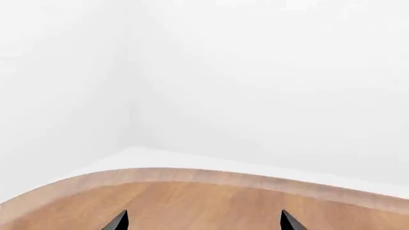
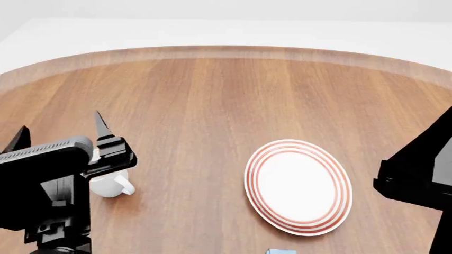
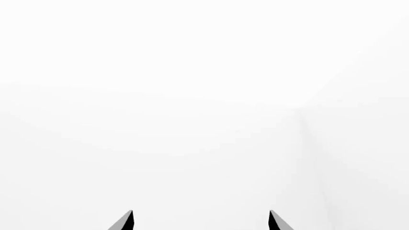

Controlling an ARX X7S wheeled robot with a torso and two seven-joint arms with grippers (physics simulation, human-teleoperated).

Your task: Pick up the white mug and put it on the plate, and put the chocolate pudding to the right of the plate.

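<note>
The white mug (image 2: pixel 111 184) stands on the wooden table at the left of the head view, its handle towards the plate and its upper part hidden behind my left arm. My left gripper (image 2: pixel 62 124) hovers above and slightly beyond the mug. It is open with nothing between its fingers, and the left wrist view shows the left gripper (image 1: pixel 204 221) over bare wood. The red-ringed plate (image 2: pixel 298 186) lies right of centre with nothing on it. Only a light blue corner of the chocolate pudding (image 2: pixel 280 251) shows at the bottom edge. My right gripper (image 3: pixel 200 221) is open, facing a white wall.
The round wooden table (image 2: pixel 211 95) curves away to its far rim (image 1: pixel 191 175), with white floor and walls beyond. The dark body of my right arm (image 2: pixel 416 177) hangs at the right side, just beside the plate.
</note>
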